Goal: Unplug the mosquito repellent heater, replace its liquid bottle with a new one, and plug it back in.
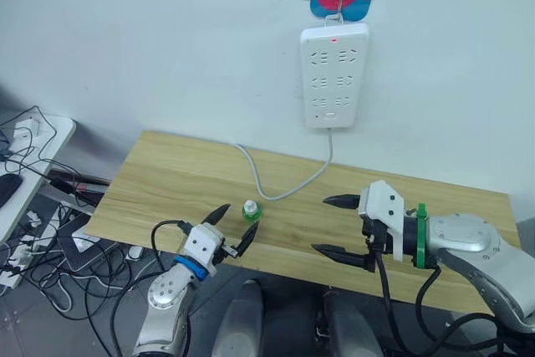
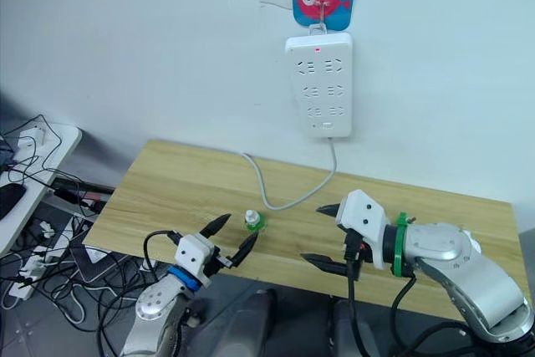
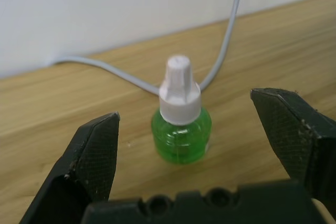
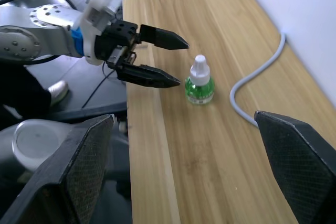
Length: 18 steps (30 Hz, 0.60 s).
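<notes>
1. A green liquid bottle (image 1: 250,210) with a white cap stands upright on the wooden worktop (image 1: 167,181).
2. The left claw (image 1: 234,227) sits spread apart just beside it.
3. The right claw (image 1: 334,225) gapes wide nearby, empty.

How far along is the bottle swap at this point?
Nothing looks done so far. The left hand is open, lined up on the green bottle standing on the table, not touching it. The right hand hangs open and empty. The power strip on the wall has nothing plugged in. Gripping, swapping and plugging in remain.
</notes>
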### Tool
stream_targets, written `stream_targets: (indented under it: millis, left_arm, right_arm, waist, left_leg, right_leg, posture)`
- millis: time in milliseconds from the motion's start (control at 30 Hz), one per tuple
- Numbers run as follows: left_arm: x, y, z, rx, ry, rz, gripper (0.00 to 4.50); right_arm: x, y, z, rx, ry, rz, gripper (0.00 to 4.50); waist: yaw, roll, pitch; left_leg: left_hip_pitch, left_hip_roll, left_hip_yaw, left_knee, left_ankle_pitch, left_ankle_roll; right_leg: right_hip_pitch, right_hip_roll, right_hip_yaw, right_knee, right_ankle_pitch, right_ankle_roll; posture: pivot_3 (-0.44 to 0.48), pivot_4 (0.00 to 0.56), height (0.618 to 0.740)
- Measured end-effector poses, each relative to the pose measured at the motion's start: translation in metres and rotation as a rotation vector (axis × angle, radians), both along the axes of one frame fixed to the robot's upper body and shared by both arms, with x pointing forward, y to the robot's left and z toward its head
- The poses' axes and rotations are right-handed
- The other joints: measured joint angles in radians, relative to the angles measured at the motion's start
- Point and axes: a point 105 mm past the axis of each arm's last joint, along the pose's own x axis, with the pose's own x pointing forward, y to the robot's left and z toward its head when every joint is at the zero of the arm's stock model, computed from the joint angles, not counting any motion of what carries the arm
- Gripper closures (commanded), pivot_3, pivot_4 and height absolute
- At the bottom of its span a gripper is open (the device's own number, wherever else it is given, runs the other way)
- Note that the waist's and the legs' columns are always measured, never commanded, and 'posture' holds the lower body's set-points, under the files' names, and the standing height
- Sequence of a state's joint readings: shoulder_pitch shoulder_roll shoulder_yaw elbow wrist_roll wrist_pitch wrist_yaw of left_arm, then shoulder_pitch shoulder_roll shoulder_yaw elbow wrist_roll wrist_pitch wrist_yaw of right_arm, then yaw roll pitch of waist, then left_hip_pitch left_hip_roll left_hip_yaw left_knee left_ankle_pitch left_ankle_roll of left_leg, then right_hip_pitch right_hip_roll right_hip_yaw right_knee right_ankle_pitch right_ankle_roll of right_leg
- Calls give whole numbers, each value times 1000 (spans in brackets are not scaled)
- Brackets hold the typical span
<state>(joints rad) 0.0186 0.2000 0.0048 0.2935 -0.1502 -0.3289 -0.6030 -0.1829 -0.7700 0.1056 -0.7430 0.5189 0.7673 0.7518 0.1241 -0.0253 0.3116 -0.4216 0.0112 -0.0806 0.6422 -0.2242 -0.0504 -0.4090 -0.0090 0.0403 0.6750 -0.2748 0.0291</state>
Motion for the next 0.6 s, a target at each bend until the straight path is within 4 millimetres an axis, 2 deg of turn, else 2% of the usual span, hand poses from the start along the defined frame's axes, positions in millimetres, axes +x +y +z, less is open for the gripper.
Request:
stream_targets:
  millis: [100, 333, 533, 600]
  left_arm:
    - [5, -8, -8, 9, 8, -15, 0]
    - [29, -8, -8, 42, -21, 47, 0]
    - [29, -6, -17, 51, -4, 62, 0]
    - [30, -6, -16, 51, -5, 61, 374]
  right_arm:
    - [0, -1, 0, 3, 24, -14, 15]
    - [2, 3, 12, 23, 20, -32, 15]
    - [4, 3, 17, 36, 28, -56, 15]
    - [5, 3, 19, 38, 30, -56, 0]
  waist:
    - [0, -2, 4]
    - [-2, -3, 12]
    - [-7, -4, 15]
    - [-12, -4, 15]
  left_leg:
    - [-1, 0, 0, 0, 0, 0]
    - [-2, 0, 0, 0, 0, 0]
    - [-2, 0, -1, -1, 0, 0]
    - [-2, 0, -1, -1, 0, 0]
  right_leg:
    - [-1, 0, 0, -1, 0, 0]
    - [-2, 0, 0, 0, 0, 0]
    - [-2, 0, -1, 0, 0, 0]
    - [-2, 0, -1, 0, 0, 0]
  posture:
    - [236, 357, 740]
    - [217, 360, 740]
    - [206, 363, 740]
    - [204, 360, 740]
